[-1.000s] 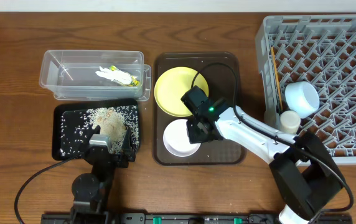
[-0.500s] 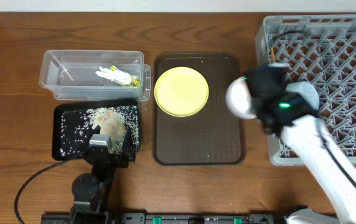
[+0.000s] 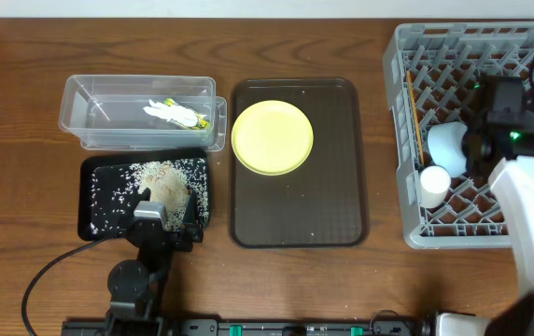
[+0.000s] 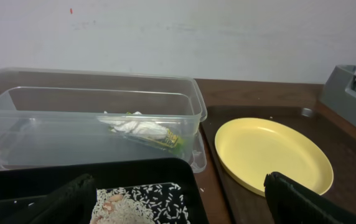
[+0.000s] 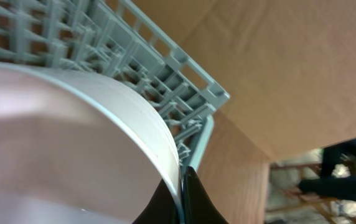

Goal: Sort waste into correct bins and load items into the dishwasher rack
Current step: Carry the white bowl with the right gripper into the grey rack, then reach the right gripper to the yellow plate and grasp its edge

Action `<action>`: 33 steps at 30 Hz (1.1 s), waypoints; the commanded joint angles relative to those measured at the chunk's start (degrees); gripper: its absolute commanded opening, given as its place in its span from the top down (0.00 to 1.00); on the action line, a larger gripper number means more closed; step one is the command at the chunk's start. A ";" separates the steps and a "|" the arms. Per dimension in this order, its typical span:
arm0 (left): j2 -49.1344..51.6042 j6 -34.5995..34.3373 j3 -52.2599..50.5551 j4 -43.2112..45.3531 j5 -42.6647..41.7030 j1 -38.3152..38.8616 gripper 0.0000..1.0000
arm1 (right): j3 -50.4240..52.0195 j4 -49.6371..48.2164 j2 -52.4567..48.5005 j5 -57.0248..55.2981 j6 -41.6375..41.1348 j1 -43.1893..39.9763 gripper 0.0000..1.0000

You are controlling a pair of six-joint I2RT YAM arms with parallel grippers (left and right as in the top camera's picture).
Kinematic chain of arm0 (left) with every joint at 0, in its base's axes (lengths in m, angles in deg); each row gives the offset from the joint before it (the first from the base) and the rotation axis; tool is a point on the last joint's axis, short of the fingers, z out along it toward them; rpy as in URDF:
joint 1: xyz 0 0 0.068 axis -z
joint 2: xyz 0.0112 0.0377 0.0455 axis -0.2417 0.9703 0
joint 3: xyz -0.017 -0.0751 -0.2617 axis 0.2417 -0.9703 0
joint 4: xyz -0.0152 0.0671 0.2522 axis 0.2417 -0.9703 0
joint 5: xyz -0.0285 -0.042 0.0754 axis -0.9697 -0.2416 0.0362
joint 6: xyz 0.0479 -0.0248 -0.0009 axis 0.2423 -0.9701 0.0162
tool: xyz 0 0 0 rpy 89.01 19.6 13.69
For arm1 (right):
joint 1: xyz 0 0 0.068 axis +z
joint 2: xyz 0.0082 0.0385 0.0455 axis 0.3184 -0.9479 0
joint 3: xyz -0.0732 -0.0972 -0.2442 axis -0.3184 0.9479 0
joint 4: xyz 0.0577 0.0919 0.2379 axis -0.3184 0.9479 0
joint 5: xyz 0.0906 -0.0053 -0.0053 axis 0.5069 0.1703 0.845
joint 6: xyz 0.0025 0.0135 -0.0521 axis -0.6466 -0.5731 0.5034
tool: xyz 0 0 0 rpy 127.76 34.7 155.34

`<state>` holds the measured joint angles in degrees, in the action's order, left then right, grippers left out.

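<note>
My right gripper [image 5: 181,182] is shut on the rim of the white bowl [image 5: 72,143] and holds it tilted over the grey dishwasher rack [image 5: 165,68]. In the overhead view the right gripper [image 3: 484,142] is over the rack [image 3: 528,56], beside the light blue bowl [image 3: 446,142], the small white cup [image 3: 434,183] and the chopsticks [image 3: 414,112]; the white bowl is hidden under it. The yellow plate [image 3: 273,137] lies on the brown tray. My left gripper [image 3: 166,217] is open and empty over the black tray [image 3: 99,177] of rice scraps [image 3: 160,182]. The tissue and wrapper [image 3: 175,113] lie in the clear tub [image 3: 90,117].
The brown serving tray [image 3: 300,210] sits in the middle with only the yellow plate on it. In the left wrist view the plate [image 4: 271,152] is to the right of the clear tub [image 4: 53,118]. The rack's front wall [image 3: 454,238] stands by the right arm.
My right gripper has lifted the white bowl off the brown tray and carried it right, over the dishwasher rack. The left arm has not moved.
</note>
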<state>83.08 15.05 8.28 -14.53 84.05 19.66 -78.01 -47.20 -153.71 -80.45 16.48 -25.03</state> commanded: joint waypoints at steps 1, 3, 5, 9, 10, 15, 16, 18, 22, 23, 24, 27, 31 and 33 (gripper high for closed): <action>-0.39 0.96 -1.51 -0.85 -0.57 -0.31 0.11 | -0.42 -2.49 -4.09 -2.91 6.01 -3.15 0.99; -0.39 0.96 -1.51 -0.85 -0.57 -0.31 0.12 | -0.42 -4.55 -6.69 -2.89 9.05 -4.00 0.99; -0.39 0.96 -1.51 -0.85 -0.57 -0.31 0.12 | -0.42 -6.08 -9.44 -2.91 11.74 -4.35 0.99; -0.39 0.96 -1.51 -0.85 -0.57 -0.31 0.12 | -0.42 -6.99 -12.20 -2.73 14.12 -3.76 0.99; -0.39 0.96 -1.51 -0.85 -0.57 -0.31 0.12 | -0.42 -7.06 -12.52 -2.60 14.12 -3.08 0.99; -0.39 0.96 -1.51 -0.85 -0.57 -0.31 0.12 | -0.42 -6.93 -12.66 -2.75 14.73 2.12 0.99; -0.39 0.96 -1.51 -0.85 -0.57 -0.31 0.12 | -0.42 -6.71 -12.66 -2.86 15.26 3.13 0.99; -0.39 0.96 -1.51 -0.85 -0.57 -0.31 0.12 | -0.42 -6.27 -12.66 -3.02 15.23 4.63 0.98; -0.39 0.96 -1.51 -0.85 -0.57 -0.31 0.11 | -0.42 -6.14 -12.66 -5.49 15.21 6.25 0.87; -0.39 0.96 -1.51 -0.85 -0.57 -0.31 0.11 | -0.42 -6.12 -12.63 -6.27 15.23 6.60 0.84; -0.39 0.96 -1.51 -0.85 -0.55 -0.31 0.11 | -0.42 -6.01 -12.61 -7.10 15.23 6.97 0.83; -0.39 0.96 -1.51 -0.85 -0.57 -0.31 0.12 | -0.44 -5.53 -11.82 -7.89 15.19 8.09 0.73; -0.39 0.96 -1.51 -0.85 -0.57 -0.31 0.12 | -1.25 -5.53 -8.76 -4.55 15.19 11.15 0.56; -0.39 0.96 -1.51 -0.85 -0.57 -0.31 0.11 | -1.92 -4.61 -6.08 2.01 15.17 12.98 0.55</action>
<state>83.08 15.03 8.28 -14.53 84.08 19.66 -78.36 -52.33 -164.47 -83.88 31.89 -14.62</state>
